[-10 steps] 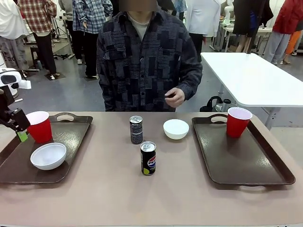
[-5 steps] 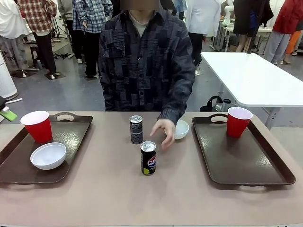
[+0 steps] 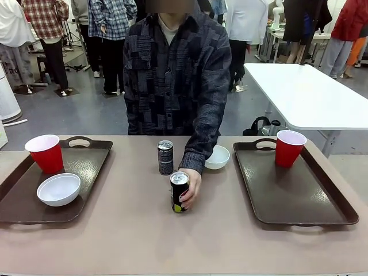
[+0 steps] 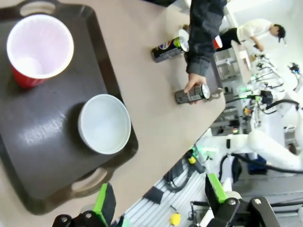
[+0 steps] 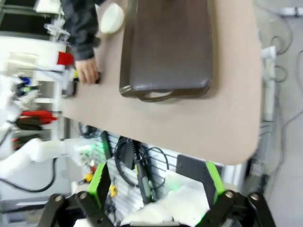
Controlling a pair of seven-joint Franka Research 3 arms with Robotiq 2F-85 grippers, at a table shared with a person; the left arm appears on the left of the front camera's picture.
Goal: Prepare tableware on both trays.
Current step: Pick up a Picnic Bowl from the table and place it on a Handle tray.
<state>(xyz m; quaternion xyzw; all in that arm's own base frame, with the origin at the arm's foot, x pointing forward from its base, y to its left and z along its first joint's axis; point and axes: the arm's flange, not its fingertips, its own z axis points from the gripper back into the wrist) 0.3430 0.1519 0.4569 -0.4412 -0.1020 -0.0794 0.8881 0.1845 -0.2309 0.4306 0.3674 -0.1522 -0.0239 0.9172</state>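
Note:
The left tray [image 3: 86, 167] carries a red cup [image 3: 46, 152] and a white bowl [image 3: 58, 188]. On the right tray [image 3: 293, 190] stands one red cup [image 3: 289, 148]. Between the trays, a dark can [image 3: 165, 157] stands upright, and the person's hand [image 3: 191, 187] grips the Pepsi can [image 3: 179, 191]. A second white bowl [image 3: 218, 156] sits partly behind that arm. My left gripper [image 4: 161, 201] hangs open above the table edge near the left tray [image 4: 47, 156], off the bowl [image 4: 104, 124] and cup [image 4: 40, 47]. My right gripper [image 5: 156, 184] is open, high beyond the right tray [image 5: 170, 47].
A white table [image 3: 310, 95] stands behind at the right, and several people move about in the background. The person stands at the far edge, leaning over the middle of the table. Bare tabletop [image 3: 172, 241] lies along the near edge.
My left gripper has pulled away from the left cup and out of the front view. The person's hand came forward from waist height and closed on the Pepsi can.

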